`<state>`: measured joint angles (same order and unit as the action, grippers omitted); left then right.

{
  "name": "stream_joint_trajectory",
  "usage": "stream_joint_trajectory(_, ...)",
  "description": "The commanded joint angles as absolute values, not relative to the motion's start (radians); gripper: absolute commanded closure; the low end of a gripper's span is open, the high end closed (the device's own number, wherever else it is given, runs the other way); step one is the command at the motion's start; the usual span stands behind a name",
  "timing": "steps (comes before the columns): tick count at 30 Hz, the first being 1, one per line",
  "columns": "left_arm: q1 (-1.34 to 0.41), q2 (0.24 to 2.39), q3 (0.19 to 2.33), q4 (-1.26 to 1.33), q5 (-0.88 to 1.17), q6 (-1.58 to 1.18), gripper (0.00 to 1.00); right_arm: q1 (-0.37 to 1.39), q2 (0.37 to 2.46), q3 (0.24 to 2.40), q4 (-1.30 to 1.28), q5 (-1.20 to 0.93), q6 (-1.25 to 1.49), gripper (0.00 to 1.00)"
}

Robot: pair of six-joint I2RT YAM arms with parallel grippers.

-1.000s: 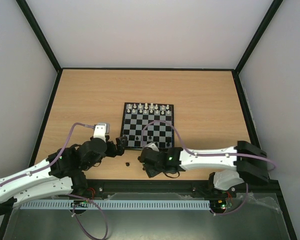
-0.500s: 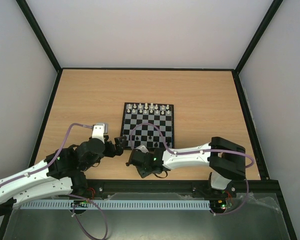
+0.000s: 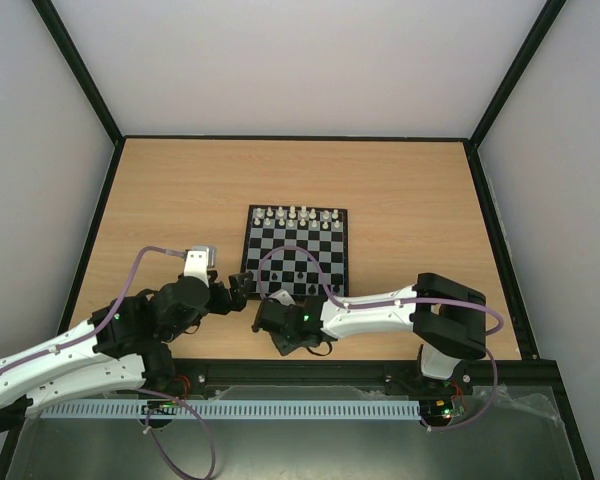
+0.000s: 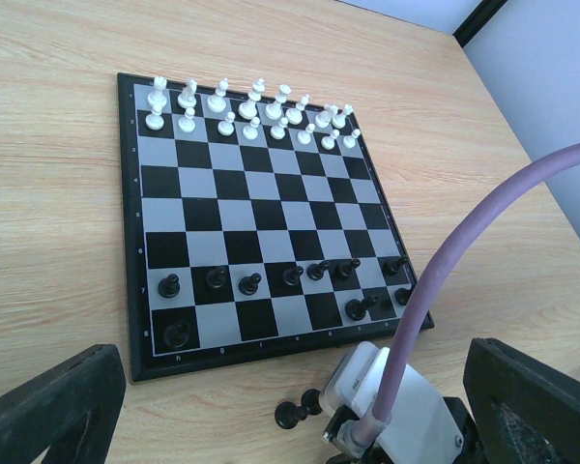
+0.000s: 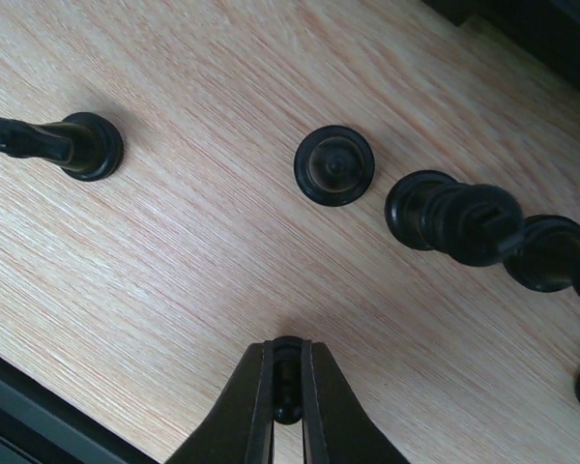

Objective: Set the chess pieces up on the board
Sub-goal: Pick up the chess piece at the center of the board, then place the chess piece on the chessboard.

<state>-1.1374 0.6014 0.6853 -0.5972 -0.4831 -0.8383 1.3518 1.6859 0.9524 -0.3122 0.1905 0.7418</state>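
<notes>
Right fingers (image 5: 246, 416) were closed on one small black chess piece (image 5: 287, 394), which was pinched in the narrow slot between them. Only a dark sliver of it showed. Couldn't tell if its base was touching the table (image 5: 174, 280) or clear of it. The grip sat just off the near edge of the board (image 4: 242, 213), toward its near-left corner.

Left fingers (image 4: 53, 411) were spread wide and held nothing. They hung by the same near-left corner of the board, facing across it.

More loose chess pieces lay on the table off the board's near edge. Two stood upright (image 5: 333, 164), and a tight clump stood beside one of them.

On the board, a run of black pawns (image 4: 216, 278) stood on the second row from the near edge. A few black pieces (image 4: 177, 333) were on the nearest row, with gaps left to fill. White pieces (image 4: 251, 111) filled the two far rows.

Handling, my read:
- The piece looked tiny, very light, rigid and smooth, probably plastic, and not fragile.
- The turned round body is the real problem. It gives the flat fingers little contact, so the piece could twist or pop out.
- The best hold is across the stem just above the base, squared and centred, so the piece hangs upright.
- The weight won't load the grip, so gentle pressure should do.
- A piece lying flat needs a pinch across its waist.
- The board squares have close neighbours, so a wide release could knock them.
</notes>
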Motion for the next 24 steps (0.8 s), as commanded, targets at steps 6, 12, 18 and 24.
stream_joint_trajectory(6,-1.131,0.599,0.682,-0.598,-0.489,-0.833,0.01,1.353,1.55,0.965,-0.468,0.325,0.761,0.99)
stream_joint_trajectory(12,-1.131,0.617,0.68,-0.582,-0.482,-0.826,0.01,1.253,1.349,0.961,-0.583,0.386,0.734,0.98)
stream_joint_trajectory(18,-1.131,0.656,0.679,-0.555,-0.472,-0.815,0.01,1.042,1.273,0.961,-0.606,0.356,0.643,0.97)
stream_joint_trajectory(24,-1.129,0.681,0.68,-0.543,-0.466,-0.807,0.01,0.889,1.37,0.969,-0.539,0.289,0.555,0.97)
